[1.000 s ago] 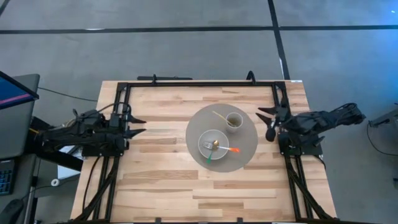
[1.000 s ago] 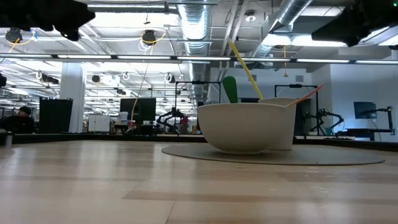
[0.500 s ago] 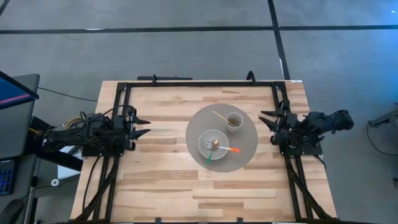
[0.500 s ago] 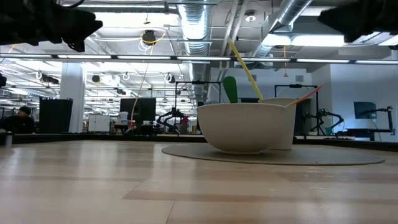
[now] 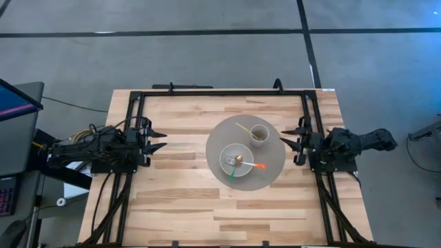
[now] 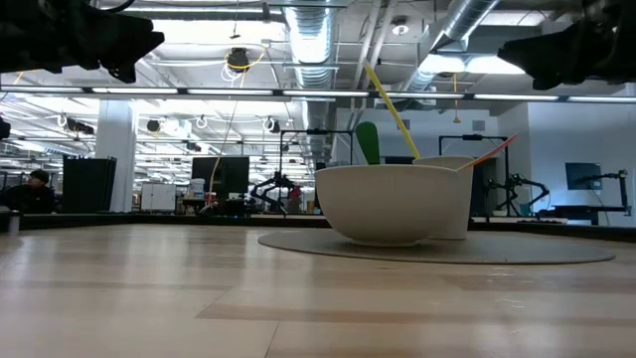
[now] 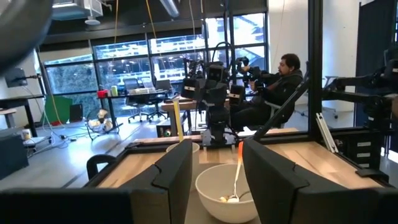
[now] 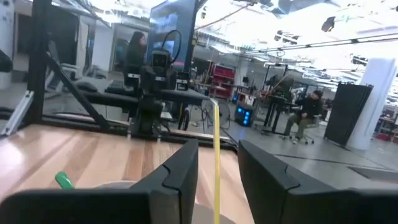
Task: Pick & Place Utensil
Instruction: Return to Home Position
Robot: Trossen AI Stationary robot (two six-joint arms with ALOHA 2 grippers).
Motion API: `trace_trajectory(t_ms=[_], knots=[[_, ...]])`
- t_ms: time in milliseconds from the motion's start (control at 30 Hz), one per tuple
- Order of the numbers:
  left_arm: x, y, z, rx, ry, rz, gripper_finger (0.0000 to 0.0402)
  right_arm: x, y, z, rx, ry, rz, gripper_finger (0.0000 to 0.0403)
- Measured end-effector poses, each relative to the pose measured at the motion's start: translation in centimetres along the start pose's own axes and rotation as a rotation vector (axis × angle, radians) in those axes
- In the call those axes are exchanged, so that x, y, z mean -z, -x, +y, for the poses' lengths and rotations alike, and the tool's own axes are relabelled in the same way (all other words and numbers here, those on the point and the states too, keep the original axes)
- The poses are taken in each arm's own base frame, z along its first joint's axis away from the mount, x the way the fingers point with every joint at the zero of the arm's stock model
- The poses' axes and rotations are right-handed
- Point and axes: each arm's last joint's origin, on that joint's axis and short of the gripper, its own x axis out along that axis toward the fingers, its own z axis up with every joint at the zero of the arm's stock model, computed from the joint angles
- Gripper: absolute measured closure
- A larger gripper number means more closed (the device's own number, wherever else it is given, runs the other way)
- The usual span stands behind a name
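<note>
A round grey mat (image 5: 270, 172) lies mid-table. On it stands a pale bowl (image 5: 236, 160) (image 6: 388, 204) with an orange-handled metal fork and a green-handled utensil (image 5: 231, 176) leaning on its rim. Behind the bowl, a cup (image 5: 259, 133) holds a yellow stick (image 5: 242, 127) (image 8: 216, 134). My left gripper (image 5: 162, 140) (image 7: 216, 171) hovers open left of the mat, pointing at it. My right gripper (image 5: 284, 138) (image 8: 217, 168) hovers open at the mat's right edge, facing the cup.
A black frame (image 5: 220, 91) runs along the table's far edge and both sides, with the arm bases on it. Bare wood (image 5: 207, 213) stretches between the mat and the near edge. People sit in the room beyond (image 7: 283, 78).
My right arm has drawn in and come down, its gripper shifting slightly toward the mat. My left gripper has moved a little toward the table's right, then held still. The bowl, cup and utensils have not moved.
</note>
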Motion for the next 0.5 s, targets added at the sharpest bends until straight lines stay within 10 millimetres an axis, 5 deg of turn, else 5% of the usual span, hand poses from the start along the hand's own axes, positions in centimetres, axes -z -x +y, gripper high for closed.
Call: trace_trajectory(t_ms=[500], knots=[[1.3,-0.1,0.4,-0.056,0.019,0.044,0.0259,3.0,-0.4,-0.8,0.099,-0.107,0.123,0.0295]])
